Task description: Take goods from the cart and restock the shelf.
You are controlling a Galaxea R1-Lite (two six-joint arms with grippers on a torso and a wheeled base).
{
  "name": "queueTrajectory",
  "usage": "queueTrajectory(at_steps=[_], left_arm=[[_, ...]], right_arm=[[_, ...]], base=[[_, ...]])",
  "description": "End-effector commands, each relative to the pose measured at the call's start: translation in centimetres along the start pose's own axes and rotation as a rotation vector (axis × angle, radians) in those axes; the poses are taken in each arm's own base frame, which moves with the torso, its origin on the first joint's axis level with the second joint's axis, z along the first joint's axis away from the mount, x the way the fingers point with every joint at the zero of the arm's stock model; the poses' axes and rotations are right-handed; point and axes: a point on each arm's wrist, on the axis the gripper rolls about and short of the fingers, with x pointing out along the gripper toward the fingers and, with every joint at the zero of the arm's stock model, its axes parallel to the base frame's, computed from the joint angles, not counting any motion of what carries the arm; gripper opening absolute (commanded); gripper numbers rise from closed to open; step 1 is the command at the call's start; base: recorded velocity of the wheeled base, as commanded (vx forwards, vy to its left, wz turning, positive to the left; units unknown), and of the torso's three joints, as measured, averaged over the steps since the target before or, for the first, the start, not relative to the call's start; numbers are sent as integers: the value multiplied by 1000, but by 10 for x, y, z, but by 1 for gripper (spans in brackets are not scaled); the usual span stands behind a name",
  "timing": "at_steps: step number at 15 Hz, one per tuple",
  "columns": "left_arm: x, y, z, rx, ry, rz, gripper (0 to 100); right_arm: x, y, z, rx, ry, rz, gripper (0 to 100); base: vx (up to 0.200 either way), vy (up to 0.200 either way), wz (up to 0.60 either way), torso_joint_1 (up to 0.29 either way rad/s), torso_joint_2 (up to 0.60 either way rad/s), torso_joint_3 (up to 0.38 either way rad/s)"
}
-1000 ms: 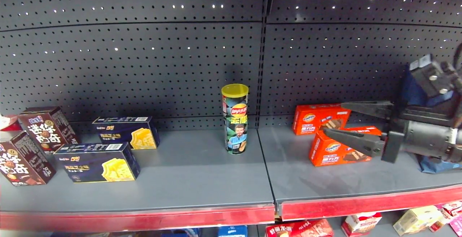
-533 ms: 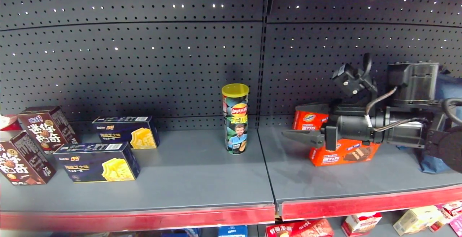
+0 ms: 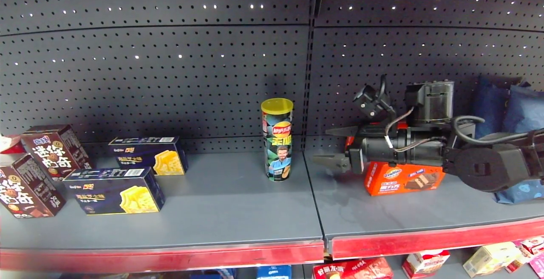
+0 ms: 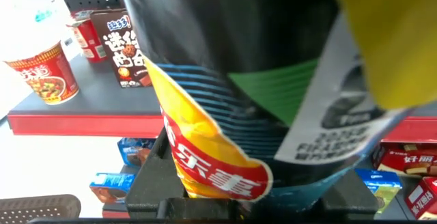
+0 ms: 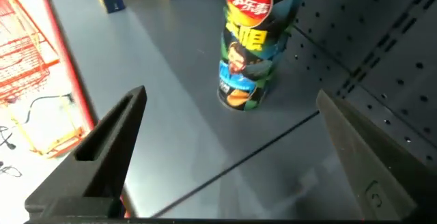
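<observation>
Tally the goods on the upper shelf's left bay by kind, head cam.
Brown boxes: 2
Dark blue boxes: 2
Chip can: 1
Total: 5, not counting the cut-off red item at the left edge.

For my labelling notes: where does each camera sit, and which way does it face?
Head: on the head, facing forward and down at the shelf; right arm and open right gripper show.
Left wrist: on that wrist, facing along the left gripper, shut on the held can.
Right wrist: on that wrist, facing the shelf can between its open fingers.
Shared: head and right wrist both show the shelf can.
</observation>
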Motion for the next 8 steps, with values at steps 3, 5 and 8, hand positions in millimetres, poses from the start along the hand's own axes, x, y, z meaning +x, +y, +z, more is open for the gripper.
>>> queueTrajectory(at_steps=[3,5,8], left_arm=[[2,-1,-4,4,16,1,0],[2,-1,-5,3,22,0,0],[4,-1,-9,6,34,-2,0]], right_arm=[[17,12,2,-19,3,-48,100],[21,19,7,-45,-28,-88,100],[22,21,5,-52,-37,-91,100]], base=[[0,0,0,0,0,0],[0,0,0,0,0,0],[0,0,0,0,0,0]])
